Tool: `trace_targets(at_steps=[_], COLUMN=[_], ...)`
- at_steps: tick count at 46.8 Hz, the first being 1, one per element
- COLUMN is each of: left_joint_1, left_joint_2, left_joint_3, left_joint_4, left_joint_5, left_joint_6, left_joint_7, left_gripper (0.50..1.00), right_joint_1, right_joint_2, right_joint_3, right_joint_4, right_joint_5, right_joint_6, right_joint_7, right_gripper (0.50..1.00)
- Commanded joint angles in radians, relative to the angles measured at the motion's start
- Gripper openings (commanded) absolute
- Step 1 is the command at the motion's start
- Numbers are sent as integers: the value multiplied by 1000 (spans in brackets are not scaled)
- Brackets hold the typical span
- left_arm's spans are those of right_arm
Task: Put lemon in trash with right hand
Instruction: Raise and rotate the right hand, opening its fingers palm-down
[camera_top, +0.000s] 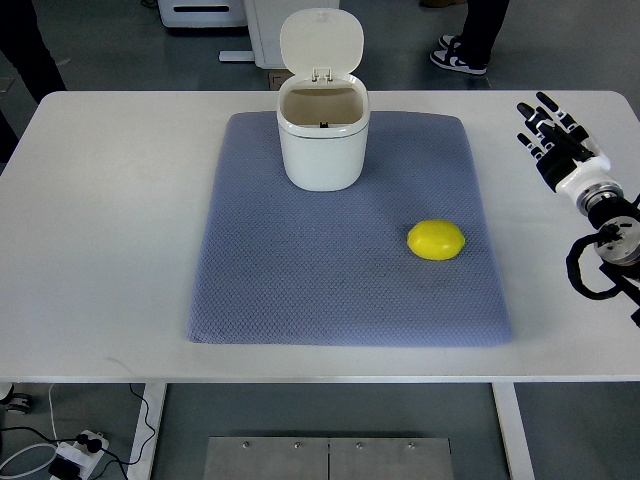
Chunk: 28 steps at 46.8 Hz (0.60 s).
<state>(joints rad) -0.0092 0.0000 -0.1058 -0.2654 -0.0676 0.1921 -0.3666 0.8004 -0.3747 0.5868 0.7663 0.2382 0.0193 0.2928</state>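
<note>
A yellow lemon (436, 240) lies on the right part of a blue-grey mat (300, 270). A small white trash bin (322, 135) stands at the mat's far middle, its lid flipped up and its inside showing. My right hand (549, 132) hovers over the bare table to the right of the mat, fingers spread and pointing away, holding nothing. It is well to the right of the lemon and a little farther back. The left arm does not show.
The white table (110, 220) carries the mat. A person's legs and shoes (460, 55) stand beyond the far edge, another dark leg at far left. White equipment sits on the floor behind the bin. A power strip (75, 455) lies on the floor below.
</note>
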Motion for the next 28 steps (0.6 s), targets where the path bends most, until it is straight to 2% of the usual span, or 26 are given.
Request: trace_targets(at_steps=[1, 10, 20, 28], left_joint_1=[0, 0, 2, 0], left_joint_2=[0, 0, 0, 0], left_joint_3=[0, 0, 0, 0], left_joint_4=[0, 0, 0, 0], left_joint_5=[0, 0, 0, 0], left_joint_6=[0, 0, 0, 0], left_joint_7=[0, 0, 0, 0], left_gripper=[1000, 1000, 1000, 1000], right_joint_1=[2, 29, 45, 43], right_joint_2=[-6, -7, -1, 2], right_joint_3=[1, 1, -2, 4], right_joint_4=[-1, 2, 2, -2], right_joint_5=[0, -2, -56, -63], right_joint_6=[-1, 1, 1, -1], right_joint_7=[-1, 8, 112, 115], right_gripper=[1000, 1000, 1000, 1000])
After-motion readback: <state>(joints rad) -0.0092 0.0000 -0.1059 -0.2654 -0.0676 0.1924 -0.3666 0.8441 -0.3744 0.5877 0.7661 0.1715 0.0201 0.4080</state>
